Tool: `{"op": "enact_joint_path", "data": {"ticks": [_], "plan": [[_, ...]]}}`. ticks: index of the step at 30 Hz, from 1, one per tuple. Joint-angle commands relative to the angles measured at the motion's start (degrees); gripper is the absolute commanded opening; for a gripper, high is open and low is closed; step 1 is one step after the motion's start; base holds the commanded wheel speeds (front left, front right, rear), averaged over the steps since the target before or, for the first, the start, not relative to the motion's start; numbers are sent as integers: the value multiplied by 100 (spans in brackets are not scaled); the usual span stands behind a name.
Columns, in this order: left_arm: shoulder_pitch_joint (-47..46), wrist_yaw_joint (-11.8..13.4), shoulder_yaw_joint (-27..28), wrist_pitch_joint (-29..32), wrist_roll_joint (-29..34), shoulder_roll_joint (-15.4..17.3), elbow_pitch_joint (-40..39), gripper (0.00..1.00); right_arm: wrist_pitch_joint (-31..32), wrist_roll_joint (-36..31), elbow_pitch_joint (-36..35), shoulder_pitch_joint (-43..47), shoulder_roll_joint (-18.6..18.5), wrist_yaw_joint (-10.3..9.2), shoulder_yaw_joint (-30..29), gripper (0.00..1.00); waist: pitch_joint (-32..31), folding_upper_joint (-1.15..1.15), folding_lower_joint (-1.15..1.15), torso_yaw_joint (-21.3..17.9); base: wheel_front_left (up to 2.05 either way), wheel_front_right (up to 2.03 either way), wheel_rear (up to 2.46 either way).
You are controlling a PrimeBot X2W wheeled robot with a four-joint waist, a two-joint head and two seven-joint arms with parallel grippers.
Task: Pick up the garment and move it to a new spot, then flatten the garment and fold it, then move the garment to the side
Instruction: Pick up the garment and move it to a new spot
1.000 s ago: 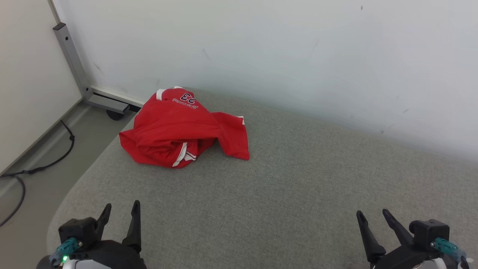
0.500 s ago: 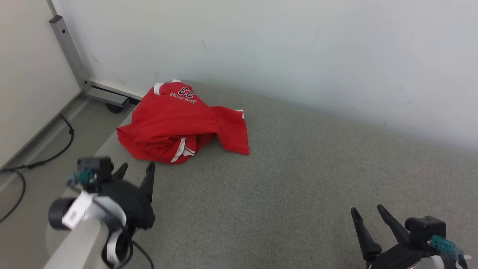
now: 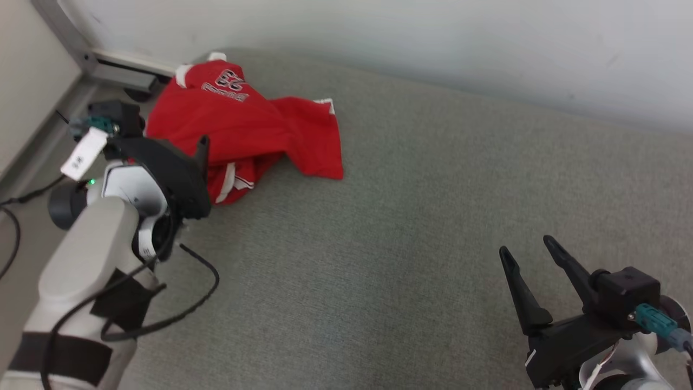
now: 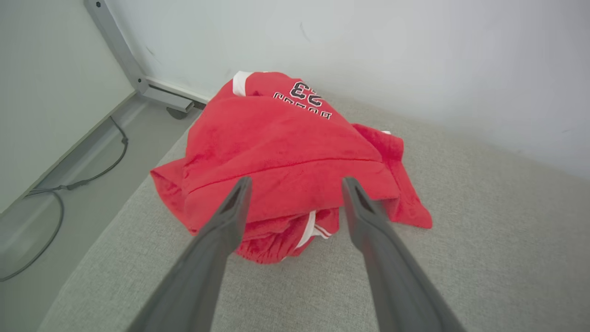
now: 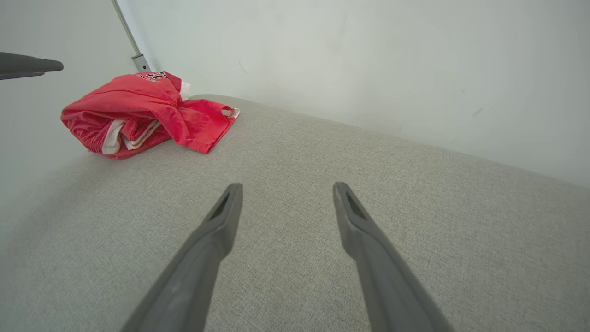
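Grey cushion [image 3: 379,244], left gripper [image 4: 296,182] outstretched, jaws wide, beside red garment [image 4: 286,143].

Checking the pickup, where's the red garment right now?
In the head view, the red garment lies crumpled at the far left corner of the grey fabric surface, beside the wall, with the open left gripper at its near edge.

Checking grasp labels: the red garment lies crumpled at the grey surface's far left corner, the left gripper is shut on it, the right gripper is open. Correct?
Not quite. The left gripper is open, jaws spread before the red garment, gripping nothing; the left wrist view shows it. The garment's place and the open right gripper stand.
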Motion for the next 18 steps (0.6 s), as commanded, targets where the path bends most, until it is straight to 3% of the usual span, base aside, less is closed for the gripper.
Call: {"op": "enact_joint_path", "data": {"ticks": [1,10,18], "plan": [[-305,-49,-25,80,68,65,185,100,104,-119,-216,-95,-29,-2,21,100,670,-2,-1,-330,0,0,0],[-1067,-172,-122,597,139,268,798,100,370,-188,-733,-134,-28,-2,90,100,1261,-2,-1,-524,0,0,0],[-1208,-198,-58,750,23,392,1207,100,361,-134,-806,-189,-27,-2,258,100,1545,-2,-1,-684,0,0,0]]}}
